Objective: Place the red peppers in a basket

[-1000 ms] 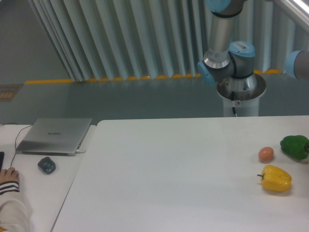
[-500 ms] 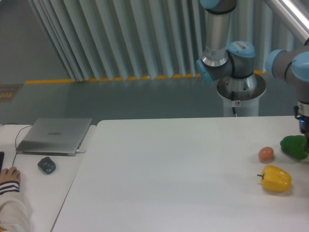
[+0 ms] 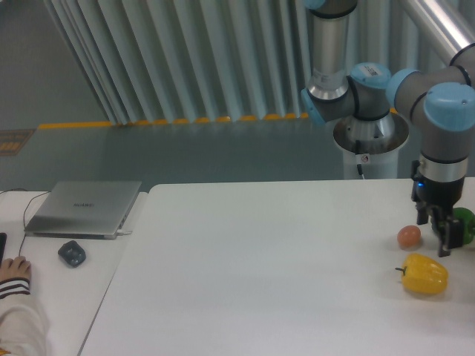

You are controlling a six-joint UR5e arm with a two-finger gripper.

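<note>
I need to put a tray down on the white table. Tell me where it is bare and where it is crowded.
Bare: the broad white table from its left edge beside the laptop and mouse across to the small orange-pink fruit. Crowded: the right end, where the gripper hangs among that fruit, the green pepper and the yellow pepper.

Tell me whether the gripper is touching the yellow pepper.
Apart. The fixed camera shows the gripper above the yellow pepper, white table visible between them.
</note>
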